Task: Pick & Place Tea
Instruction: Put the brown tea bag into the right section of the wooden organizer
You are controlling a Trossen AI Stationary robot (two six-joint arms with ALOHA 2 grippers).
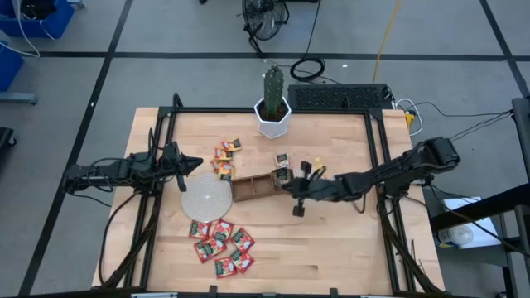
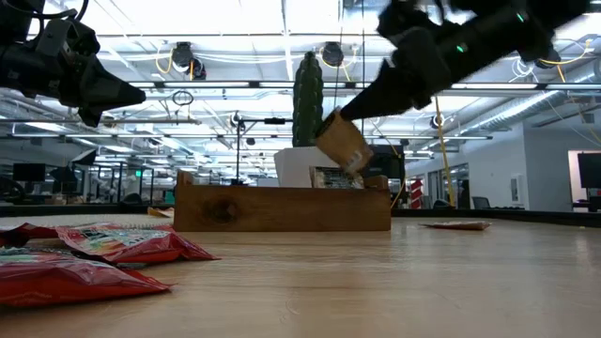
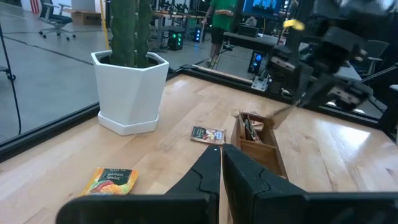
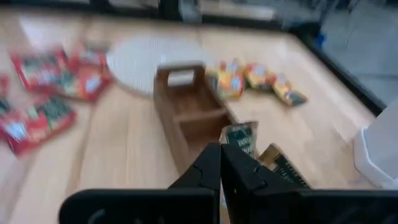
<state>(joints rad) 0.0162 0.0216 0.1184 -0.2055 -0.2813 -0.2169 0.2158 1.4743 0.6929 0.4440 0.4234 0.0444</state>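
My right gripper (image 1: 291, 184) hangs over the right end of the brown tray (image 1: 248, 189), shut on a whitish tea sachet (image 2: 344, 143). Another printed sachet (image 2: 333, 178) stands in that end compartment. One more whitish sachet (image 1: 282, 159) lies flat on the table behind the tray. Orange sachets (image 1: 225, 157) lie at the far left of the tray, and red ones (image 1: 222, 244) in a heap near the front edge. My left gripper (image 1: 197, 163) is shut and holds nothing, raised over the table's left side. My right gripper pinches the sachet's upper corner (image 2: 335, 120) between its two fingertips, which slant down from the table's right. The sachet hangs tilted below them, above the tray's right end. Whether its lower edge (image 2: 362, 171) touches the tray, I cannot tell.
A round pale disc (image 1: 207, 199) lies left of the tray. A cactus in a white pot (image 1: 272, 116) stands at the far edge behind it. Bare wood lies in front of the tray and another sachet lies flat on the table just right of it.
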